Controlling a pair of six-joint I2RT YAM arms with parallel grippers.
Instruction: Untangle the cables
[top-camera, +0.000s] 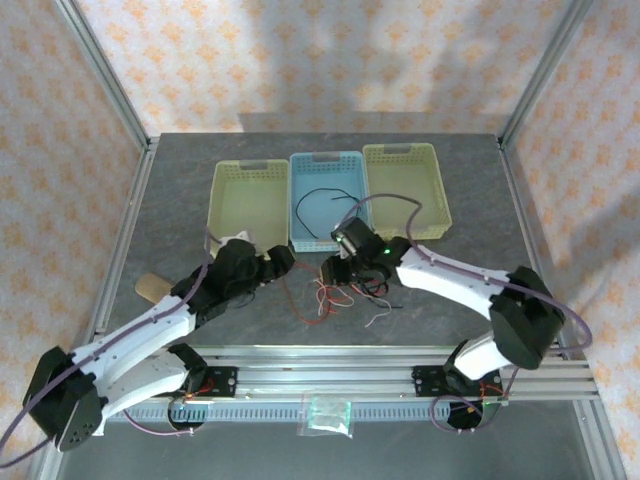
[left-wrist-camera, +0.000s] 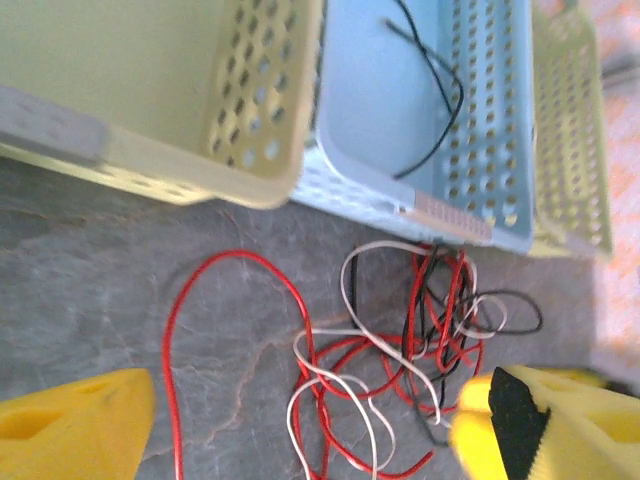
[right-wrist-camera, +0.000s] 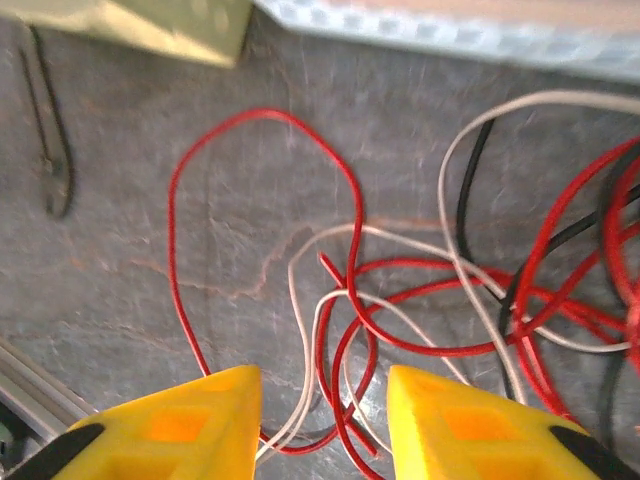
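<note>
The cables (top-camera: 335, 295), thin red, black and pale white wires, lie tangled on the grey table in front of the blue basket (top-camera: 303, 215). In the left wrist view the tangle (left-wrist-camera: 400, 340) sits ahead of my left gripper (left-wrist-camera: 300, 430), and a wide red loop (left-wrist-camera: 235, 255) reaches left. That gripper is open, its yellow fingers (left-wrist-camera: 70, 420) far apart and holding nothing. My right gripper (right-wrist-camera: 325, 420) hangs open just over the tangle's edge, with red and white strands (right-wrist-camera: 340, 330) running between its fingers (right-wrist-camera: 170, 425). One black cable (top-camera: 320, 200) lies inside the blue basket.
Two yellow baskets (top-camera: 218, 205) (top-camera: 440, 200) flank the blue one at the back of the table. A tan object (top-camera: 150, 287) lies at the left edge. A small plastic bag (top-camera: 327, 412) rests on the front rail. A dark thin loop (right-wrist-camera: 55, 150) lies left of the tangle.
</note>
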